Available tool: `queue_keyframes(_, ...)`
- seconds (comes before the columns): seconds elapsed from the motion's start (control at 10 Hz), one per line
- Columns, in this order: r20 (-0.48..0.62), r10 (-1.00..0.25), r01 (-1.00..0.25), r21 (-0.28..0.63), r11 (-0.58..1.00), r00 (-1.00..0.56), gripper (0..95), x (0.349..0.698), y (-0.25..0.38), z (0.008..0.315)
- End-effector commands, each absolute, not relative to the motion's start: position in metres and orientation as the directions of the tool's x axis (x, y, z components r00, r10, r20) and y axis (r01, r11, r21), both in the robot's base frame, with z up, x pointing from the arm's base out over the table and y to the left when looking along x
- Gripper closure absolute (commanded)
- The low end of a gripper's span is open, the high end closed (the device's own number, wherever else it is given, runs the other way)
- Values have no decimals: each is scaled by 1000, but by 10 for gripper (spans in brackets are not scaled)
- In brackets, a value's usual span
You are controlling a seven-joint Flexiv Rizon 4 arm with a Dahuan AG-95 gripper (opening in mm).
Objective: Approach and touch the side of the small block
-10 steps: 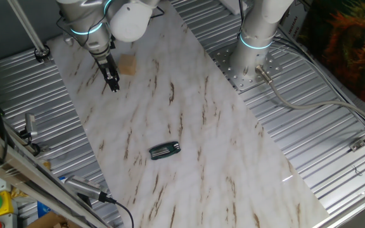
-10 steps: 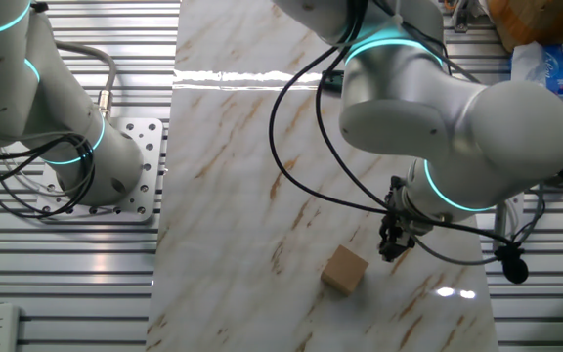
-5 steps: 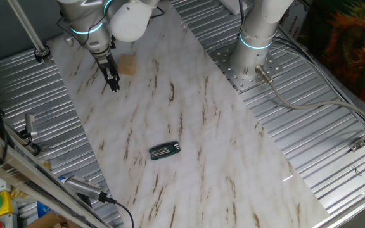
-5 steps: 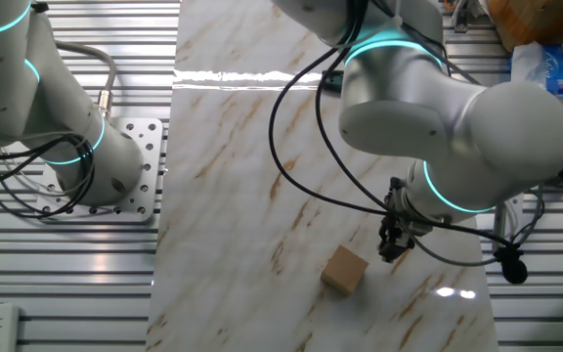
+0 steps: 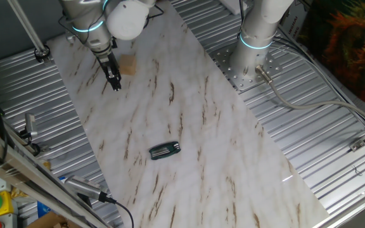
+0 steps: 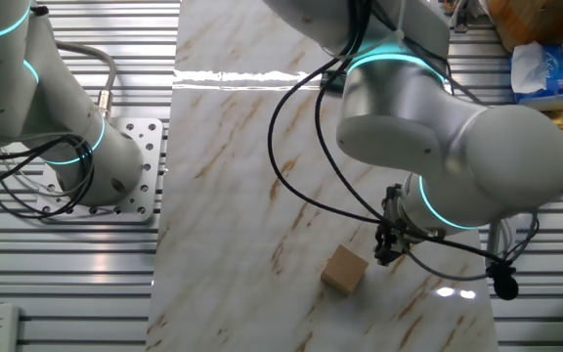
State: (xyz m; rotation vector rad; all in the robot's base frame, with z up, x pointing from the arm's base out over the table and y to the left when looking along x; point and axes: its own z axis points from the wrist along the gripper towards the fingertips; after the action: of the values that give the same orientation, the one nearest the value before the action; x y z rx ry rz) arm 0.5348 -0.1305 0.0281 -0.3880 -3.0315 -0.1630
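Note:
The small block (image 5: 127,66) is a plain light tan cube on the marble board, also seen in the other fixed view (image 6: 344,270). My gripper (image 5: 115,85) points down close beside the block, its fingers together and empty. In the other fixed view the gripper (image 6: 386,256) is just right of the block, with a narrow gap showing between them. I cannot tell whether it touches the board.
A dark ribbed oblong object (image 5: 164,150) lies mid-board, well away from the gripper. A second arm's base (image 5: 253,60) stands on a bolted plate beside the board. Ribbed metal table surface (image 5: 334,158) flanks the board. Cables (image 6: 301,147) hang from my arm.
My gripper has shifted slightly toward the block; the gap is a little smaller. The block has not moved.

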Motion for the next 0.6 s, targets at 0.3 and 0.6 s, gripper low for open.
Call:
queue_keyframes(0.3, 93, 246, 254, 94, 963, -965, 190, 528, -111, 26)
queue_keyframes(0.6, 99, 245, 254, 91, 963, -964, 190, 526, -110, 30)
